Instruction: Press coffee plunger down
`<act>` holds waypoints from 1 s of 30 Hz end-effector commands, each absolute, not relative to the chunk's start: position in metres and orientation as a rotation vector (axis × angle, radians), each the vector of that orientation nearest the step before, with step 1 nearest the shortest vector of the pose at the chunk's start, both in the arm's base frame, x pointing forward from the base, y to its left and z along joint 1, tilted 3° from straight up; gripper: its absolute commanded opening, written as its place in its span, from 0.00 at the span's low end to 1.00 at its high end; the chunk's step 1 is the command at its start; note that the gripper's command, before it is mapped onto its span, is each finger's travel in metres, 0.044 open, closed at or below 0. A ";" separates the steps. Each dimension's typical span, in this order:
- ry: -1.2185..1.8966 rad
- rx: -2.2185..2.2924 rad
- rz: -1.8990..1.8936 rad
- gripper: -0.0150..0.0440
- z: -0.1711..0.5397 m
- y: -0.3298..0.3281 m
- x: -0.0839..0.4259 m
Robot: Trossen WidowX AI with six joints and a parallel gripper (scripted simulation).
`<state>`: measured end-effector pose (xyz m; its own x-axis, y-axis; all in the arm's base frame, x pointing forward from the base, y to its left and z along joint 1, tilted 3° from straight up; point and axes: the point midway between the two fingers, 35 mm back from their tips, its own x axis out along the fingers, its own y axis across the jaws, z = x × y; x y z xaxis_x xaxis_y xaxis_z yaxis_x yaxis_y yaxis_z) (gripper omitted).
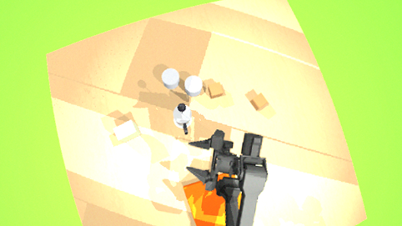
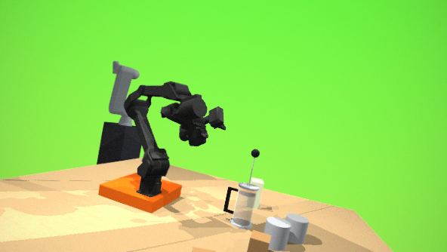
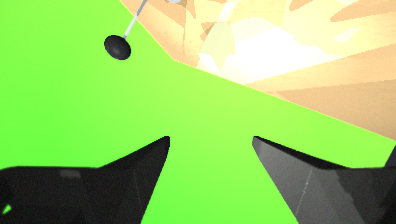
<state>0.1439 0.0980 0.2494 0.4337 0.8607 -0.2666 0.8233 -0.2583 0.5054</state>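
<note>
Black claw [image 1: 193, 157] hangs wide open and holds nothing, touching nothing, raised above the worktop [image 1: 289, 110]. Well apart, the coffee press [image 2: 245, 205] stands upright, its plunger knob [image 2: 255, 153] fully raised.

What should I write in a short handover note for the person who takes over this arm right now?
Gripper: open, holds nothing, up in the air and apart from the press.
Coffee press: upright on the table, handle toward the arm's base, beside two grey cylinders.
Plunger knob: fully raised on its rod, untouched.
Done: nothing yet.
Left: bring the gripper over the knob, push straight down to the lid without shifting the press, then release.
</note>
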 end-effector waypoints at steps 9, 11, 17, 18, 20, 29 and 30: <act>1.158 1.164 0.201 1.00 0.229 0.089 0.178; 1.050 0.883 0.244 1.00 0.233 0.087 0.194; 0.672 0.135 0.305 1.00 0.276 0.089 0.245; 0.607 0.027 0.300 1.00 0.286 0.092 0.251; 0.536 -0.086 0.289 1.00 0.299 0.094 0.258; 0.513 -0.121 0.284 1.00 0.265 0.094 0.261; 0.513 -0.121 0.281 1.00 0.256 0.093 0.261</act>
<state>0.2580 0.0948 0.2787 0.8204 0.2651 -0.5066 -0.2964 0.9549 0.0196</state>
